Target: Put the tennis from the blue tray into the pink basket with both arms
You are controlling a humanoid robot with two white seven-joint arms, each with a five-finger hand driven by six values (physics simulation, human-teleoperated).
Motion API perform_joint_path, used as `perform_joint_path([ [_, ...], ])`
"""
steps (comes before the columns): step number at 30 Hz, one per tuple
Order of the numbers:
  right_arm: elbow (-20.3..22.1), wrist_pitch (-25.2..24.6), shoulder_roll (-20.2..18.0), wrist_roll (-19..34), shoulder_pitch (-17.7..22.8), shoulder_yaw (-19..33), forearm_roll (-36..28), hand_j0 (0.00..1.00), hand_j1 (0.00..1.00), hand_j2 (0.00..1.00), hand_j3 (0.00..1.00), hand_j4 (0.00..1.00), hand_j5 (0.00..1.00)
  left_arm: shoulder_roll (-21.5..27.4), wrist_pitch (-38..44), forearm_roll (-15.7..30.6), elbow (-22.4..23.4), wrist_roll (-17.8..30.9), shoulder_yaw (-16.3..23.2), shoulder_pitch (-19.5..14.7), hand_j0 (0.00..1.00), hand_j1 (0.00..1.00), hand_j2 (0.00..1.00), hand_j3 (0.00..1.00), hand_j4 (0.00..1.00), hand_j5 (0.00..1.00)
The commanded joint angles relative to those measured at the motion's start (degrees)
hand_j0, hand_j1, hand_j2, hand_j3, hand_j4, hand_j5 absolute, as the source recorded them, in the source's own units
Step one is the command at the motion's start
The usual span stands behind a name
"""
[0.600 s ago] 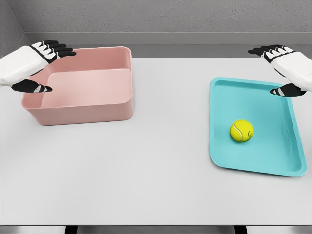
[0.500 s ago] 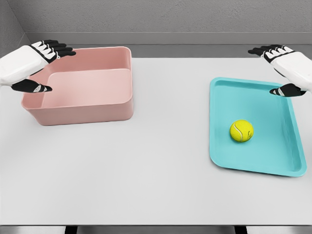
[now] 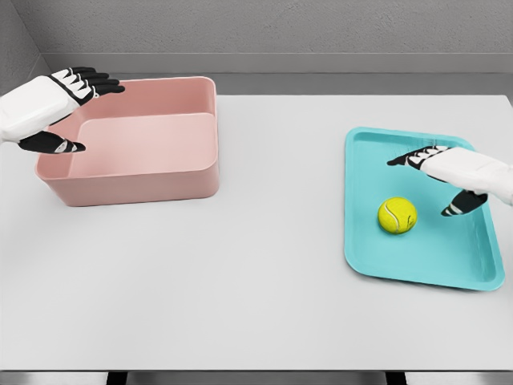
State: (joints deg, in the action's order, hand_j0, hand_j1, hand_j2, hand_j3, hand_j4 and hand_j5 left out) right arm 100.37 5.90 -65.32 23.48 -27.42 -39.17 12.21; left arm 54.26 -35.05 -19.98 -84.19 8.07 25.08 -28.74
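The ball (image 3: 397,215) sits in the tray (image 3: 473,265), a bit left of the tray's middle and towards its near half. It's round, yellow-green w/ a pale curved seam, and looks fuzzy next to the slick tray under it. The tray is teal-blue, shallow, smooth plastic by the look of it, w/ a low raised lip and rounded corners; it lies flat on the right side of the desk (image 3: 264,281), turned a little so its long side runs slantwise.

The right robot hand (image 3: 439,176) hangs over the tray just right of the ball, not touching it. White glossy shell on the back, black fingers (image 3: 405,160) stretched out towards the left, thumb (image 3: 457,208) pointing down and apart from them, so spread, holding nothing. There's a gap between thumb tip and ball.

The basket (image 3: 136,180) is well apart, far left of the desk. Pink, matte, boxy w/ thick walls, rounded corners and a flat floor inside; deeper than the tray by a good deal.

The left robot hand (image 3: 60,108) is at the basket's left end, over the far-left corner: same white shell, black fingers reaching right above the rim, thumb lower down by the left wall. Also spread, gripping nothing. Can't tell if it touches the rim.

Desk top is plain pale grey, smooth, no pattern. Behind it a grey wall w/ a faint rough texture.
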Motion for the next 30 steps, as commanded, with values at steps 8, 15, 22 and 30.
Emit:
perform_joint_path([
  [8, -0.1, -0.9, 1.4, 4.2, -0.1, -2.0, -0.2, 1.0, 1.0, 1.0, 1.0, 1.0, 1.0, 0.4, 0.0, 0.3, -0.4, 0.1, 0.1, 0.0, 1.0, 1.0, 1.0, 1.0, 1.0, 1.0],
  [15, -0.7, -1.0, 4.0, 4.2, -4.3, -6.6, -0.3, 1.0, 1.0, 1.0, 1.0, 1.0, 1.0, 0.4, 0.0, 0.3, -0.4, 0.1, 0.1, 0.0, 1.0, 1.0, 1.0, 1.0, 1.0, 1.0],
  [22, -1.1, -0.9, 4.0, 4.2, -4.3, -8.1, -0.2, 1.0, 1.0, 1.0, 1.0, 1.0, 1.0, 0.5, 0.0, 0.3, -0.4, 0.1, 0.1, -0.1, 1.0, 1.0, 1.0, 1.0, 1.0, 1.0],
  [30, -1.1, -0.9, 4.5, 4.1, -4.3, -9.4, -0.2, 1.0, 1.0, 1.0, 1.0, 1.0, 1.0, 0.5, 0.0, 0.3, -0.4, 0.1, 0.0, -0.1, 1.0, 1.0, 1.0, 1.0, 1.0, 1.0],
])
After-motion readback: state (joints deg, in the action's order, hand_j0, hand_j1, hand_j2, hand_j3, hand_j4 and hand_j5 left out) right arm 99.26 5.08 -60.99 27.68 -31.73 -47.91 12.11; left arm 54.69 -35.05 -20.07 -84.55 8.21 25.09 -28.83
